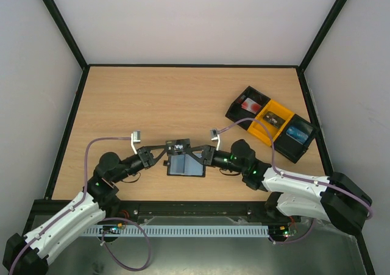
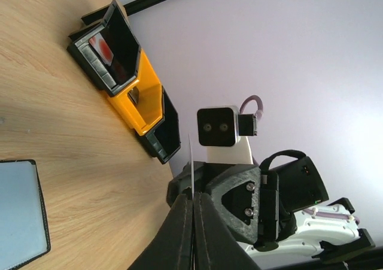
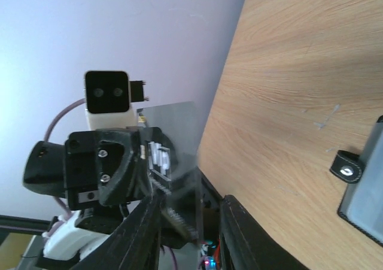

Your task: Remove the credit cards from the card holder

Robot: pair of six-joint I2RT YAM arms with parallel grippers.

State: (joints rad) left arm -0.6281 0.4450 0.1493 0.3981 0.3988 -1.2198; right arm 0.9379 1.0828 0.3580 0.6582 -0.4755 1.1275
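The card holder (image 1: 186, 166) lies open on the table, black with a pale blue-grey panel; it also shows in the left wrist view (image 2: 21, 213) and the right wrist view (image 3: 366, 201). One credit card (image 1: 178, 147), dark with white lettering from above, is held on edge just behind the holder. My left gripper (image 1: 163, 150) is shut on the card, seen as a thin white edge (image 2: 192, 162) rising between its jaws (image 2: 192, 201). My right gripper (image 1: 197, 152) faces it, its jaws (image 3: 188, 219) open around the card's other end (image 3: 179, 156), which stands close to one finger.
A long black-and-yellow three-compartment tray (image 1: 271, 122) sits at the right back, with a red-and-white object (image 1: 250, 105) and a blue object (image 1: 297, 132) in it. Dark frame rails edge the table.
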